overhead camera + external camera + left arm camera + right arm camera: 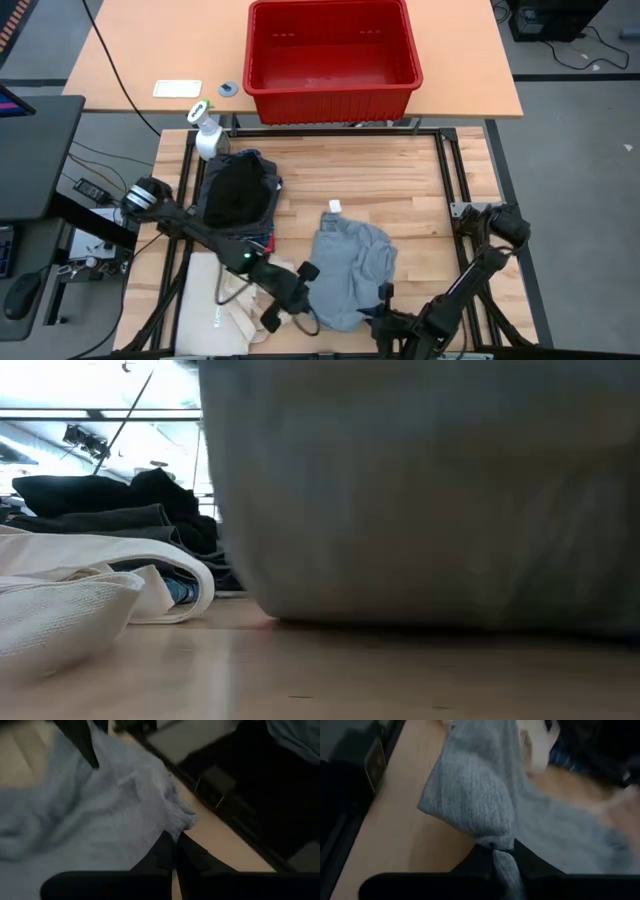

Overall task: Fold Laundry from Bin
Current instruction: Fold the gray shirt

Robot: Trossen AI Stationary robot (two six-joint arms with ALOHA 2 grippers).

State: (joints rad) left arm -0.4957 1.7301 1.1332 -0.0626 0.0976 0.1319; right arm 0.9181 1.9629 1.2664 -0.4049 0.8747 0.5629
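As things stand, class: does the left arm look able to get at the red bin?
Probably not right away. The left gripper is shut on the light grey garment at the table's near edge, while the red bin sits on the far table beyond the black laundry pile.

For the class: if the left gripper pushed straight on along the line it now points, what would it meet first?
The light grey garment. The left gripper, jaws shut on that garment's edge, points along the near table edge; the cloth lies directly ahead. Farther off, probably the right gripper, though depth is unclear.
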